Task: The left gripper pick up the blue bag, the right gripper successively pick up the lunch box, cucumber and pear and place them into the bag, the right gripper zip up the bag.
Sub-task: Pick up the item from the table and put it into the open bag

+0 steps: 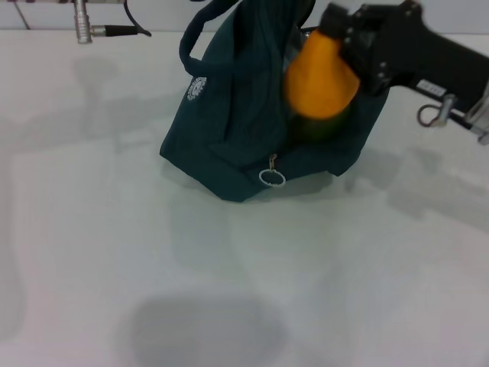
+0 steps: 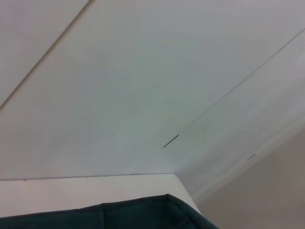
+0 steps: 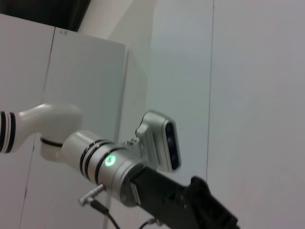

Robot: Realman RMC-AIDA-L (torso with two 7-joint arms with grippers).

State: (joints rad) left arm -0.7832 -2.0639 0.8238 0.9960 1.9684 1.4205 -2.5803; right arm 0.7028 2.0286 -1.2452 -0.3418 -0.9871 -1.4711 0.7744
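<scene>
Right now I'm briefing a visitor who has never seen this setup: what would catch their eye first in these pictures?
First the bright yellow-orange pear, held at the open mouth of the blue bag by the black right gripper reaching in from the right. Next the bag itself, dark teal, standing at the far middle of the white table, its metal zipper ring hanging at the front. Something dark green shows inside under the pear.

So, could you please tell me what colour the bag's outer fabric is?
Dark teal-blue; the bag shows best in the head view.
</scene>
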